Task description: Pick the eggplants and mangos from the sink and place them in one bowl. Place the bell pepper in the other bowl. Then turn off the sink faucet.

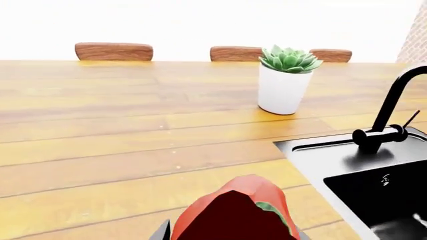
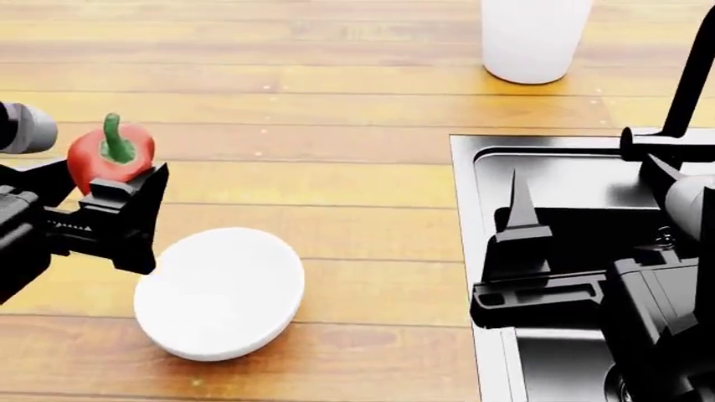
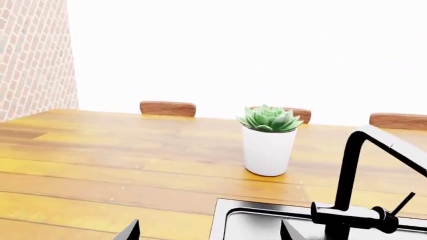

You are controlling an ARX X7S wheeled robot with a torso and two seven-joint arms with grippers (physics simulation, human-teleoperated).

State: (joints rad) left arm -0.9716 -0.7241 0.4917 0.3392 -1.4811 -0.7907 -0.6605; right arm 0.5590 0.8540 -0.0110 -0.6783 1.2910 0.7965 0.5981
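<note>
The red bell pepper (image 2: 110,157) with its green stem is held in my left gripper (image 2: 106,174), which is shut on it above the wooden counter, just up and left of a white bowl (image 2: 220,293). In the left wrist view the bell pepper (image 1: 233,210) fills the space between the fingers of the left gripper (image 1: 233,236). My right gripper (image 2: 587,197) hangs open and holds nothing over the left part of the sink (image 2: 464,218). The black sink faucet (image 2: 681,100) stands at the sink's far side. Eggplants, mangos and a second bowl are out of view.
A white pot with a green succulent (image 1: 283,85) stands on the counter behind the sink's left corner. Wooden chair backs (image 3: 167,108) line the counter's far edge. A brick wall (image 3: 33,55) shows at one side of the right wrist view.
</note>
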